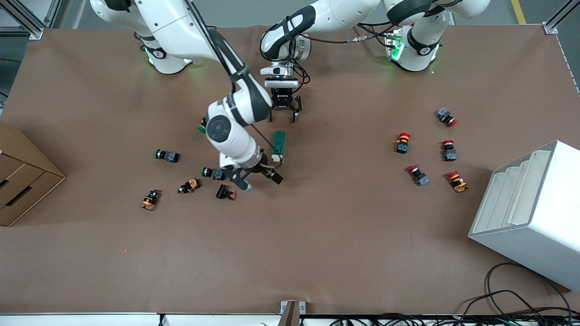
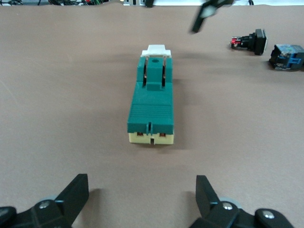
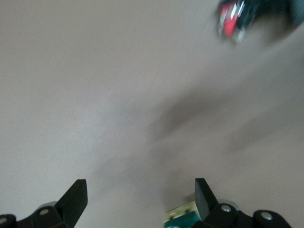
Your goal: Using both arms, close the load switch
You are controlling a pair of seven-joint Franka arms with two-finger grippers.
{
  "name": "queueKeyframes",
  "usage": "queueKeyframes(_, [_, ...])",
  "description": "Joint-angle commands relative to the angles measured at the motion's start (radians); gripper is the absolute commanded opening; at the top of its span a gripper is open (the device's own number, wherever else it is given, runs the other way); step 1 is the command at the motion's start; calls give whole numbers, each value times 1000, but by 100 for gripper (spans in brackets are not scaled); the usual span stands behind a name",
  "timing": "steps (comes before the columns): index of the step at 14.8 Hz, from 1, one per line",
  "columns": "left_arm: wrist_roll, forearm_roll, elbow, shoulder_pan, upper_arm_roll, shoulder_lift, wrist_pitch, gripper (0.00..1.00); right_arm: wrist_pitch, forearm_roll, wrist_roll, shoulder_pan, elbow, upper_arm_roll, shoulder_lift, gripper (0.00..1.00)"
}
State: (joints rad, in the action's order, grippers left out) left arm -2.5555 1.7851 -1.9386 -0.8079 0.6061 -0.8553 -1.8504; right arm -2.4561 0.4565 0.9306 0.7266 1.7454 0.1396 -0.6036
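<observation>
The load switch (image 1: 278,146) is a dark-green block that lies on the brown table between the two grippers, its white end (image 1: 276,158) toward the front camera. The left gripper (image 1: 283,118) is open, low over the table at the switch's end that is farther from the camera. In the left wrist view the switch (image 2: 152,109) lies ahead of the open fingers (image 2: 76,194), apart from them. The right gripper (image 1: 260,180) is open, over the table just past the white end. The right wrist view shows only a corner of the switch (image 3: 183,216) by one finger (image 3: 204,197).
Green-capped push-buttons (image 1: 166,155) (image 1: 213,173), orange ones (image 1: 189,185) (image 1: 150,199) and a black one (image 1: 226,193) lie beside the right gripper. Several red-capped buttons (image 1: 402,142) lie toward the left arm's end. A white box (image 1: 530,213) and a cardboard box (image 1: 22,181) stand at the table's ends.
</observation>
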Motion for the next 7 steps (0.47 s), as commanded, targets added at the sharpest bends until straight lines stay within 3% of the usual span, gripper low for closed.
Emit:
queueKeyframes(1, [49, -62, 15, -11, -8, 1, 23, 100, 243, -50, -198, -67, -3, 53, 115, 100])
queueKeyframes(5, [218, -258, 93, -14, 9, 35, 51, 100, 547, -114, -556, -127, -15, 201, 221, 100])
queueKeyframes(7, [241, -308, 138, -13, 11, 56, 53, 100, 693, -227, -651, -130, -75, 271, 242, 100])
